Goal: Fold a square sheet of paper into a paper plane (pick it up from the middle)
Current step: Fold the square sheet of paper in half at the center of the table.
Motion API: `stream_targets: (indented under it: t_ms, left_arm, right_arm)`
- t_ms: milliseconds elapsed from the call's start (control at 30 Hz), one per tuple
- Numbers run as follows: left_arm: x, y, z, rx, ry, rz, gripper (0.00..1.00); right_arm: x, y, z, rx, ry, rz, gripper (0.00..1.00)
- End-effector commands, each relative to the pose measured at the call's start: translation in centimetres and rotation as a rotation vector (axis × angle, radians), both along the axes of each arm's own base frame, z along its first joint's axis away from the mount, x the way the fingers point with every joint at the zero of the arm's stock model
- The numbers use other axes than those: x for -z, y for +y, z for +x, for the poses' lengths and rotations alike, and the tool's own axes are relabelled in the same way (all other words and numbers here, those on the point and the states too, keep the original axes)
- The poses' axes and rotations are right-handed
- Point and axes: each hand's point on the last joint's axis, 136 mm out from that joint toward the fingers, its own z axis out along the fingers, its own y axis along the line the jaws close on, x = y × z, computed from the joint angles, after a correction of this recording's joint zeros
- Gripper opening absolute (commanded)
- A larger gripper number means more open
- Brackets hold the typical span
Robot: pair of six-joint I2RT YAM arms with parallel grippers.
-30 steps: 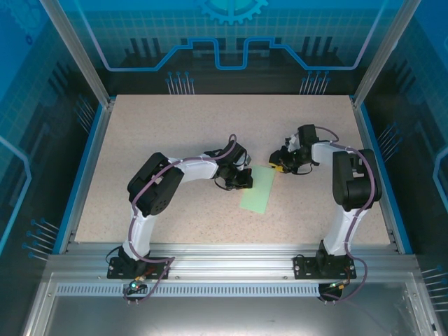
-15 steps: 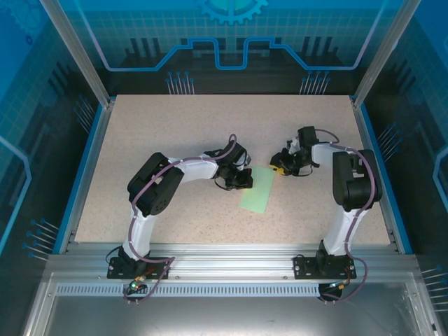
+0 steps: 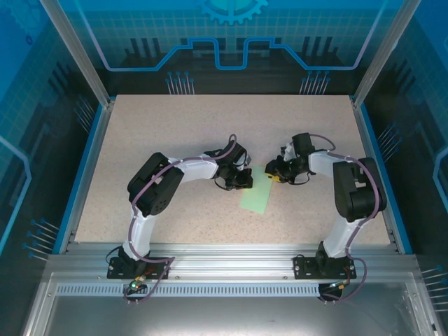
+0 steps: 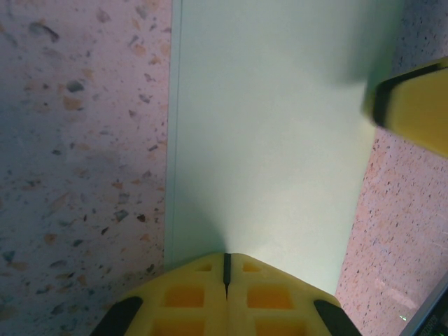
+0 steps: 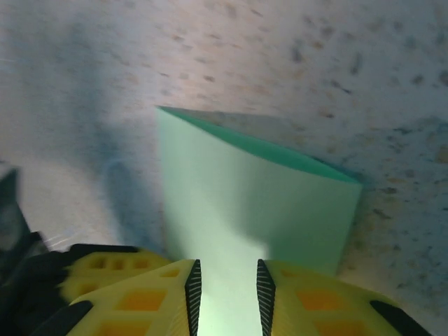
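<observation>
— Fingers (image 4: 189, 297) of the left gripper (image 4: 225, 257) are pressing flat together, with only a thin seam showing between them. Are you seeing that too?
— Yes, and their tips are sitting right at the nearest edge of the sheet of paper (image 4: 273, 140). I am not managing to tell whether they are nipping that edge or just resting on it.
— And the right gripper (image 5: 225, 267)?
— Its fingers (image 5: 140, 297) are standing a little apart, and pale green paper is showing through the narrow gap (nothing is looking clamped there).
— Where is the sheet lying?
— From above, the sheet of paper (image 3: 257, 191) is lying on the speckled table (image 3: 175, 126), near the middle. It is folded into a long narrow strip and slanting a little. The left gripper (image 3: 241, 180) is meeting its left side, and the right gripper (image 3: 274, 173) is meeting its far end.
— Is it lying flat?
— I am not able to say. In the right wrist view a darker green band is running along its far edge, with a shadow beyond. One yellow finger of the right gripper is also reaching into the left wrist view, at the sheet's upper right edge.
</observation>
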Motion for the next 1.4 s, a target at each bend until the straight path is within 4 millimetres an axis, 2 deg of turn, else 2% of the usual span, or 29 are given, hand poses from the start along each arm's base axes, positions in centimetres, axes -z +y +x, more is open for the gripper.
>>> stream_targets:
  t_ms: [0, 67, 133, 267, 300, 467, 567, 700, 767, 867, 1033, 1133, 1367]
  left_arm:
    - [3.2, 1.6, -2.9, 0.027, 0.113, 0.107, 0.0]
    - [3.2, 1.7, -2.9, 0.028, 0.113, 0.108, 0.0]
    - [3.0, 1.6, -2.9, 0.03, 0.11, 0.106, 0.0]
    - [2.9, 1.6, -2.8, 0.029, 0.106, 0.105, 0.0]
    - [3.0, 1.6, -2.8, 0.028, 0.107, 0.107, 0.0]
    - [2.9, 1.6, -2.8, 0.027, 0.107, 0.106, 0.0]
    - [2.9, 1.6, -2.9, 0.027, 0.108, 0.106, 0.0]
    - [2.8, 1.5, -2.8, 0.026, 0.106, 0.103, 0.0]
    - [2.8, 1.6, -2.9, 0.026, 0.107, 0.104, 0.0]
    - [2.8, 1.6, -2.9, 0.025, 0.107, 0.104, 0.0]
    - [2.7, 1.6, -2.9, 0.025, 0.107, 0.101, 0.0]
    - [2.3, 1.1, -2.9, 0.027, 0.111, 0.077, 0.0]
    - [1.6, 1.1, -2.7, 0.021, 0.101, 0.07, 0.0]
  right_arm:
    - [2.0, -0.3, -0.4, 0.023, 0.045, -0.009, 0.29]
    - [2.0, -0.5, -0.6, 0.028, 0.046, -0.009, 0.28]
    - [1.2, -0.5, -0.7, 0.02, 0.025, -0.018, 0.28]
    - [-2.0, 0.5, -0.9, -0.002, -0.056, 0.036, 0.29]
    - [-1.7, 0.7, -2.0, -0.007, -0.046, 0.046, 0.3]
    - [-1.5, 2.1, -4.1, -0.057, -0.034, 0.077, 0.3]
    - [0.0, 2.6, -5.4, -0.081, 0.001, 0.052, 0.3]
    - [2.1, 1.8, -6.4, -0.069, 0.052, 0.006, 0.29]
    - [1.7, 1.9, -6.5, -0.075, 0.043, 0.014, 0.29]
    - [-0.2, 2.5, -6.7, -0.093, -0.002, 0.046, 0.3]
    - [-1.8, 3.3, -8.3, -0.122, -0.033, 0.074, 0.33]
    - [-1.1, 4.2, -9.9, -0.154, -0.01, 0.061, 0.33]
    - [1.9, 4.7, -14.0, -0.175, 0.082, 0.02, 0.33]
